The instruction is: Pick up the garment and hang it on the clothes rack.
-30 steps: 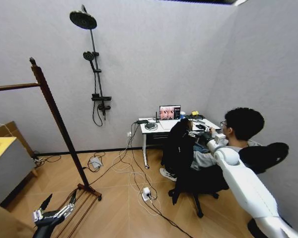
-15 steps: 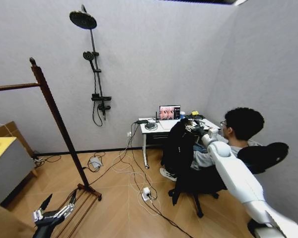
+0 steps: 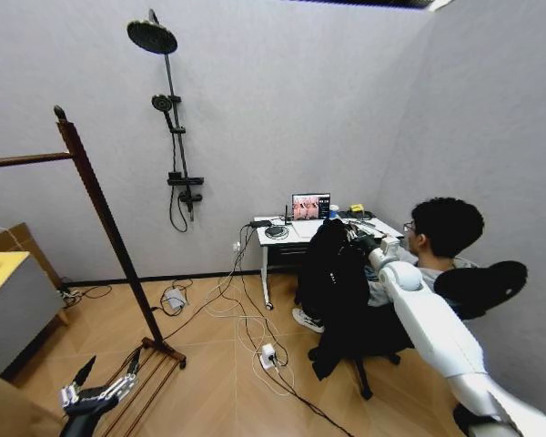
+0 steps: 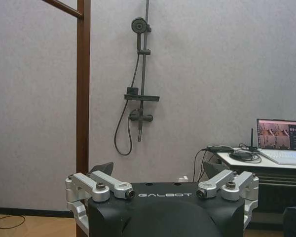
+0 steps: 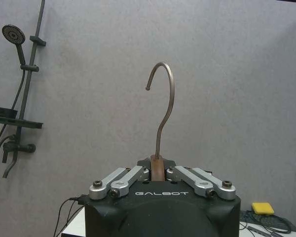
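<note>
The garment (image 3: 332, 273) is being held up at the far right of the room, in front of the desk (image 3: 287, 235) and beside a seated person. It is being carried on a hanger (image 5: 161, 113), whose wooden neck is being clamped between the closed fingers of the right gripper (image 5: 158, 174); the metal hook is standing upright above the fingers. In the head view the right gripper (image 3: 362, 242) is being kept at the top of the garment, with the arm stretched forward.

Progress is being judged as partial: the pick-up is being treated as done, while the hanging is not yet done. The clothes rack (image 3: 91, 196) is standing well apart, at the left of the room, and its horizontal bar is carrying nothing in the part shown.

The left gripper (image 3: 96, 393) is being held well above the foot of the rack, with its fingers spread apart and nothing between them (image 4: 163, 190).

Between garment and rack, loose cables (image 3: 246, 323) are lying across the floor. A shower fitting (image 3: 168, 118) is mounted on the back wall. The office chair (image 3: 473, 291) and the seated person are standing close to the garment, so clearance there is being judged as tight.
</note>
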Available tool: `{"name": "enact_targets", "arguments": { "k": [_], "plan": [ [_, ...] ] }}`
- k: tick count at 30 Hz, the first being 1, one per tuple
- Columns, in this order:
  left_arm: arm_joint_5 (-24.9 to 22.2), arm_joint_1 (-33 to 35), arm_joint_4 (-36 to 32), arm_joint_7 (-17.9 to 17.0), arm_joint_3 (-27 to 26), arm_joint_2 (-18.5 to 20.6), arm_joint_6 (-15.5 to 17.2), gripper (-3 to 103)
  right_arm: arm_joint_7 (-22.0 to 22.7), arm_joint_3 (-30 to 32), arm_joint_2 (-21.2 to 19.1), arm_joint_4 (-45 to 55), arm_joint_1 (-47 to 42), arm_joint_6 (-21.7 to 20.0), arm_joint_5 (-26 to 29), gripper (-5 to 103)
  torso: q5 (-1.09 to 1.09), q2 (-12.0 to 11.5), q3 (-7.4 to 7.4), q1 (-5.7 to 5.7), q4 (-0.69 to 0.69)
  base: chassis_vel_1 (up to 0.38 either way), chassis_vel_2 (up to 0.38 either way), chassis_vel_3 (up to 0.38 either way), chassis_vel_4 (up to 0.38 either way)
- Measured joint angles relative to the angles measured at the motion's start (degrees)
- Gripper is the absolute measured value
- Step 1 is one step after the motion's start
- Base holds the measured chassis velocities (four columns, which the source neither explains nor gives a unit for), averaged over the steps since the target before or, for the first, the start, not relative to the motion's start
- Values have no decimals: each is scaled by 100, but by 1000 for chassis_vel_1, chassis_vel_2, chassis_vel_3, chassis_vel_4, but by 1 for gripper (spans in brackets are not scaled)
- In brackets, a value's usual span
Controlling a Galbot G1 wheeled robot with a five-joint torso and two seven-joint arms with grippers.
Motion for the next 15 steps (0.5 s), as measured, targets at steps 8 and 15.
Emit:
{"name": "enact_targets", "arguments": {
  "k": [8,15],
  "plan": [
    [0,0,0,0,0,0,0,100,31,33,-64,174,-139,51,23,10,1,0,0,0,-1,0,0,0,0],
    [0,0,0,0,0,0,0,100,285,-7,-193,777,-298,-161,297,10,0,0,0,0,0,0,0,0,0]
  ]
}}
